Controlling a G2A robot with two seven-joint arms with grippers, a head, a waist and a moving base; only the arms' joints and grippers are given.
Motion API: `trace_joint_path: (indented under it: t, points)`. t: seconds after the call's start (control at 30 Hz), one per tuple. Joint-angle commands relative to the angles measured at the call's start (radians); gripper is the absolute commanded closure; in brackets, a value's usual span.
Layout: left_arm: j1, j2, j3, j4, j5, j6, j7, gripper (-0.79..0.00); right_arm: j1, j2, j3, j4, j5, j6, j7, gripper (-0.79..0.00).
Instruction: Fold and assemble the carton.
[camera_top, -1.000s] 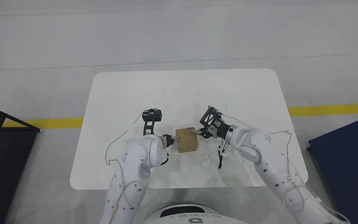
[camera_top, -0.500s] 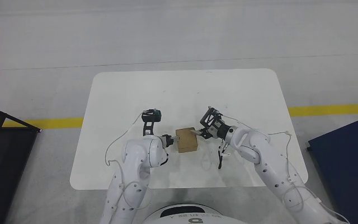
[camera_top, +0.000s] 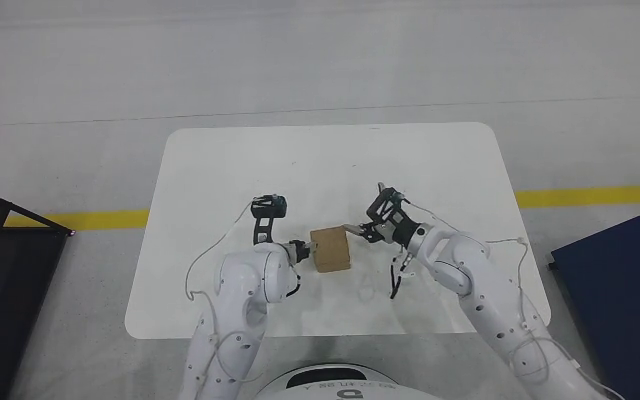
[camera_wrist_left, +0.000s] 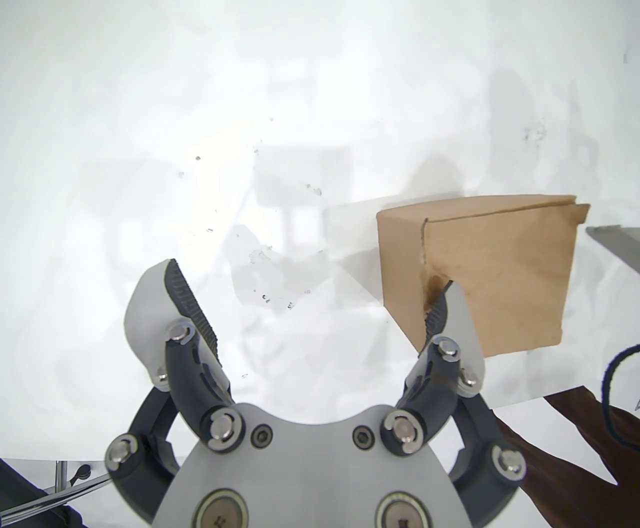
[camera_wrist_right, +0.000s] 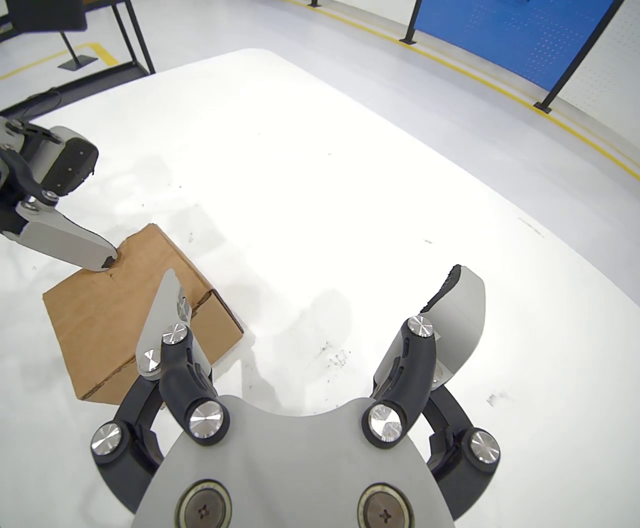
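Observation:
A small brown carton (camera_top: 331, 249) stands closed up as a box near the middle of the white table (camera_top: 330, 160). My left gripper (camera_top: 297, 252) is at its left side and open. In the left wrist view one fingertip (camera_wrist_left: 446, 296) of the left gripper (camera_wrist_left: 311, 280) touches the carton (camera_wrist_left: 495, 270) at a corner seam, and nothing lies between the fingers. My right gripper (camera_top: 363, 228) is open just off the carton's far right corner. In the right wrist view, the right gripper (camera_wrist_right: 315, 274) has the carton (camera_wrist_right: 110, 315) beside one finger.
A black cable (camera_top: 397, 281) hangs from the right arm over the table's near part. Bare table lies on the far side and to both ends. Beyond the table are a yellow floor line (camera_top: 580, 196) and a blue panel (camera_wrist_right: 505, 35).
My right gripper has drawn back a little to the right, away from the carton's corner. The carton and the left gripper have hardly shifted.

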Motion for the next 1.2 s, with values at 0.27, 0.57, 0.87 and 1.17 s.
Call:
trace_joint_path:
  t: [0.27,0.57,0.87,1.17]
  points:
    - [0.052,0.004,0.003,-0.071,0.008,-0.007,0.034,-0.785,-0.054,0.004,0.028,0.054,0.004,0.012,-0.011,-0.785]
    - [0.138,0.013,-0.009,-0.156,-0.022,-0.035,0.18,-0.785,-0.008,-0.009,-0.056,0.07,-0.071,-0.01,0.02,-0.785]
    - [0.21,0.02,-0.025,-0.237,-0.06,-0.045,0.34,-0.785,-0.043,-0.002,0.014,0.018,-0.021,-0.003,-0.059,-0.785]
    - [0.268,0.026,-0.036,-0.315,-0.027,0.004,0.574,-0.785,-0.369,0.037,0.436,-0.304,0.185,0.082,-0.184,-0.785]
